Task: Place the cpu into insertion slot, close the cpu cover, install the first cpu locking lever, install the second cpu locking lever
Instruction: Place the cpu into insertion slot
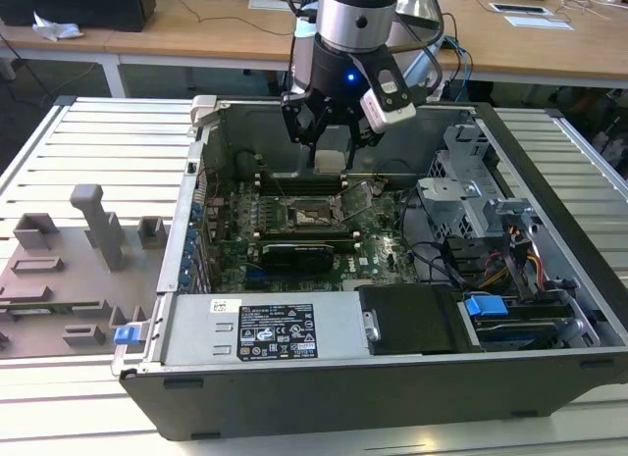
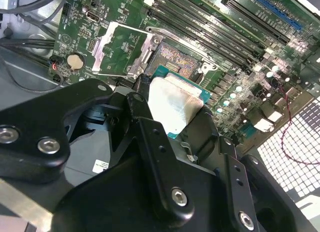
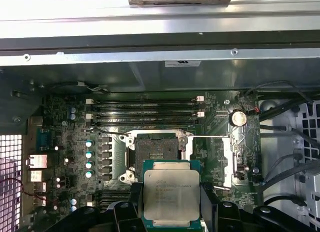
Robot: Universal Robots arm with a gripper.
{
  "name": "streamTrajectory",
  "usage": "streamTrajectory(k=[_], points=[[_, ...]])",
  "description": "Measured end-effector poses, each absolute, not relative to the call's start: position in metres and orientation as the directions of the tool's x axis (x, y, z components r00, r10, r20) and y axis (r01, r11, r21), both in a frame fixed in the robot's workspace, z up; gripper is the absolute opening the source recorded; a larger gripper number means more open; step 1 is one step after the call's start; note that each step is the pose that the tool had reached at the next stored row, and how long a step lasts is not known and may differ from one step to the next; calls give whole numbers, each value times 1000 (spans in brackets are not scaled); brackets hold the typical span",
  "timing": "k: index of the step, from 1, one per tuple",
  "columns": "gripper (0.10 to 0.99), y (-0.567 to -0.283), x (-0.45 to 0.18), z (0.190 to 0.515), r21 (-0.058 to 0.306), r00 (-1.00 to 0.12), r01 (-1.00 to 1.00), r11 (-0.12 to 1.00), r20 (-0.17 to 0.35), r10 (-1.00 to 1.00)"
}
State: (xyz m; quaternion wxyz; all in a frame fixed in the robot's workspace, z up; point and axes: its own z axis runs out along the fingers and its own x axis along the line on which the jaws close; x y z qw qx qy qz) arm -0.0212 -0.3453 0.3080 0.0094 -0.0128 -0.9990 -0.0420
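1. Black linkages of the gripper (image 2: pixel 172 110) sit closest in both wrist views. Its jaws pinch the cpu (image 2: pixel 175 105) by two opposite edges, with the dull silver top facing up.
2. In the exterior view the cpu (image 1: pixel 330 161) hangs clear above the motherboard (image 1: pixel 383 250), near the far wall of the computer case (image 1: pixel 294 387) and not yet seated.
3. The insertion slot (image 3: pixel 156 149) lies bare near the middle of the board, its dark centre open. In the first wrist view the cpu (image 3: pixel 171 197) appears just beside it.
4. The case lies open on a pale slatted table (image 1: pixel 98 142). A grey fixture tray (image 1: pixel 59 279) rests toward the table's edge at the exterior view's left, and wooden desks (image 1: pixel 196 34) run along the room behind.
5. The second wrist view alone gives a clear look at the cpu cover (image 2: pixel 102 47). It is swung back off the slot (image 2: pixel 175 62), and green board shows through its opening.
6. The first wrist view shows the memory slots (image 3: pixel 145 110) toward the case's far wall, and a coin battery (image 3: pixel 238 117) beyond the cover (both hard to pick out from outside).
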Motion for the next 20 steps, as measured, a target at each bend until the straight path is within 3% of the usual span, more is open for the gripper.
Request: streamTrajectory(k=[20], points=[[541, -345, -21, 290, 84, -999, 26, 996, 20, 25]])
